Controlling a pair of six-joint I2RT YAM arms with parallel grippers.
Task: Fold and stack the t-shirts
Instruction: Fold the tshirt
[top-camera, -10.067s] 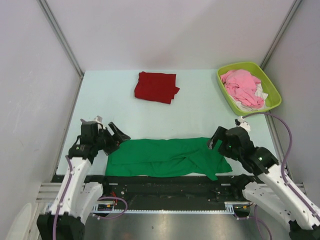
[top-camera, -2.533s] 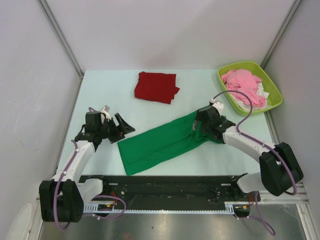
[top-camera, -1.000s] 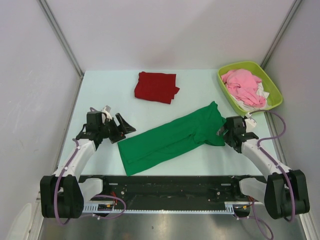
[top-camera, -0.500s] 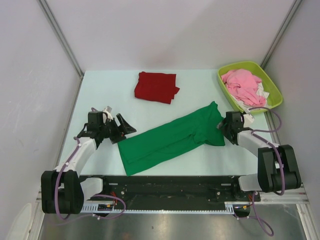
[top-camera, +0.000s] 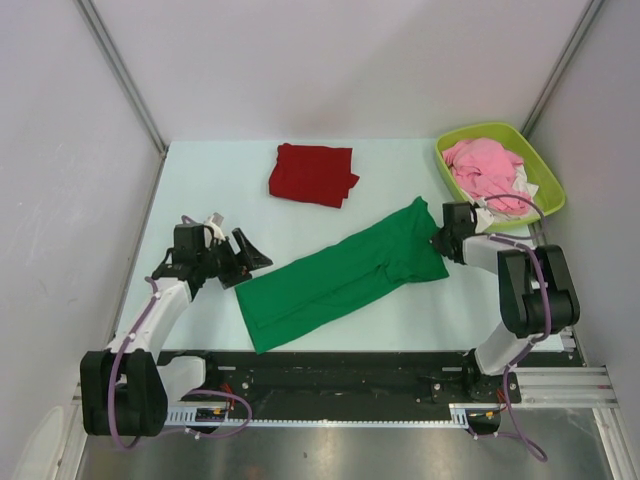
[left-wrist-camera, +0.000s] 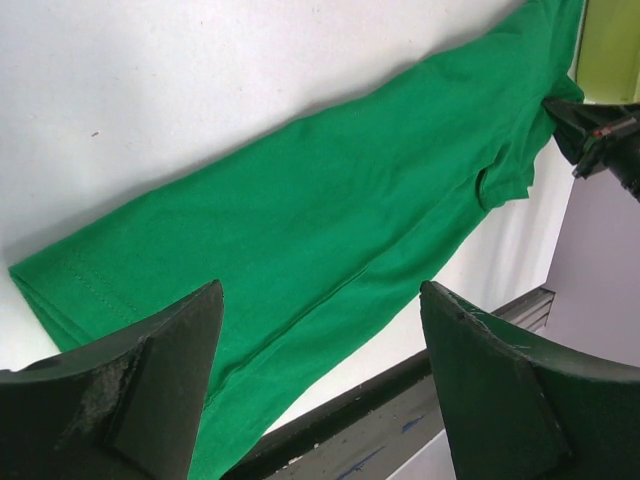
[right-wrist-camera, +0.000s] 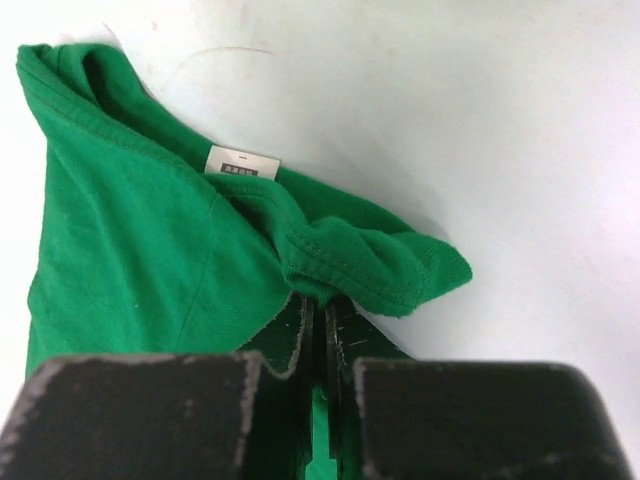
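Observation:
A bright green t-shirt (top-camera: 340, 275) lies as a long diagonal strip across the table, low at the left and high at the right. My right gripper (top-camera: 440, 243) is shut on the bunched collar edge at its right end; the right wrist view shows the jaws (right-wrist-camera: 320, 305) pinching green fabric (right-wrist-camera: 130, 250) beside a white label (right-wrist-camera: 240, 165). My left gripper (top-camera: 250, 262) stands open just left of the shirt's lower end, and nothing sits between its wide fingers (left-wrist-camera: 320, 295) above the cloth (left-wrist-camera: 330, 200). The dark red t-shirt (top-camera: 312, 173) lies folded at the back.
A lime basket (top-camera: 548, 180) holding a pink garment (top-camera: 485, 168) and white cloth stands at the back right, close behind my right gripper. The table's black front rail (top-camera: 350, 365) runs just below the shirt's lower end.
My right gripper has moved up to the shirt's right end and closed on its collar edge. The left arm has stayed put, still open.

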